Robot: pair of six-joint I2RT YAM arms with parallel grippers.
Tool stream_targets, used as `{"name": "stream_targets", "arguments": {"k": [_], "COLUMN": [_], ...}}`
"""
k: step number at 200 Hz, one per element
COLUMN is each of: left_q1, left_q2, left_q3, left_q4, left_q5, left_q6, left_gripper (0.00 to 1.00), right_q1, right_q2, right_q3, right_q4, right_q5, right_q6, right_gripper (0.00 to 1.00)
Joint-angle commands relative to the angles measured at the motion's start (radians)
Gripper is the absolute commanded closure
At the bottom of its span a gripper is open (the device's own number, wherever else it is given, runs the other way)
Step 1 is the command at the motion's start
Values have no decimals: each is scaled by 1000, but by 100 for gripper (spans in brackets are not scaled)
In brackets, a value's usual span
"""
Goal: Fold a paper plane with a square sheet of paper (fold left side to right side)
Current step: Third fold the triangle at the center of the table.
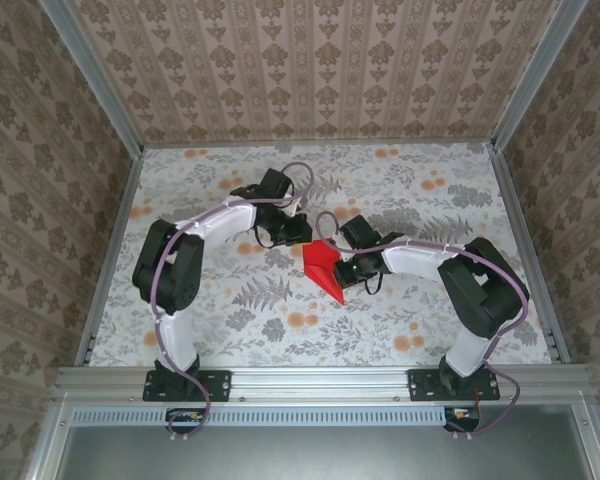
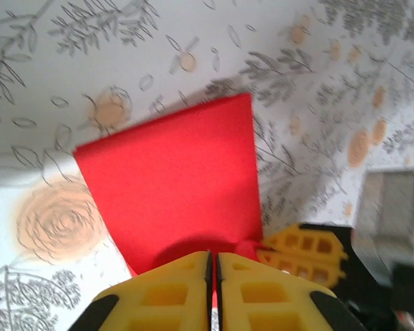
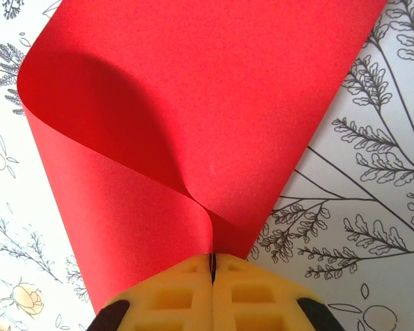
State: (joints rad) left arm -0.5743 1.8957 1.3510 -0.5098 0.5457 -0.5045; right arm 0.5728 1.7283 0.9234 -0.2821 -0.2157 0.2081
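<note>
Patterned wallpaper walls (image 1: 310,70) are boxing in a flowered tablecloth (image 1: 220,300), and the red sheet of paper (image 1: 325,268) is sitting mid-table between my arms, one side curling over. I am judging it light, floppy and easily miscreased, so I would be pinching edges and corners. My right gripper (image 3: 212,265) is clenching its right side. My left gripper (image 2: 214,265) is closing, empty, in the air above the table.

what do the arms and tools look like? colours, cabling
Left arm and right arm: white links, black joints and bases, a purple cable looped along each. Left tool and right tool: yellow fingers with rectangular grid recesses, black patches at the outer corners.
</note>
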Motion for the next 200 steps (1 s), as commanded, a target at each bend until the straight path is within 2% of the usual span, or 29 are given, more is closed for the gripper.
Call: {"name": "stream_targets", "arguments": {"k": [1, 18, 49, 130, 140, 200], "left_q1": [-30, -56, -91, -104, -105, -103], "left_q2": [-24, -33, -21, 22, 29, 54], "left_q3": [-95, -132, -160, -200, -200, -211], "left_q4": [60, 109, 158, 145, 137, 107], "left_q5": [83, 127, 142, 105, 63, 21], "left_q6": [-32, -57, -91, -91, -84, -76], "left_gripper": [90, 91, 91, 92, 92, 93], "right_q1": [12, 12, 13, 13, 13, 13], "right_q2": [40, 41, 40, 44, 45, 46], "right_q3": [4, 4, 4, 7, 7, 8], "right_q4": [-69, -72, -76, -85, -86, -93], "right_q5": [16, 18, 21, 27, 28, 32], "right_q6": [-22, -22, -24, -30, -30, -33], "right_gripper": [100, 100, 100, 100, 100, 100]}}
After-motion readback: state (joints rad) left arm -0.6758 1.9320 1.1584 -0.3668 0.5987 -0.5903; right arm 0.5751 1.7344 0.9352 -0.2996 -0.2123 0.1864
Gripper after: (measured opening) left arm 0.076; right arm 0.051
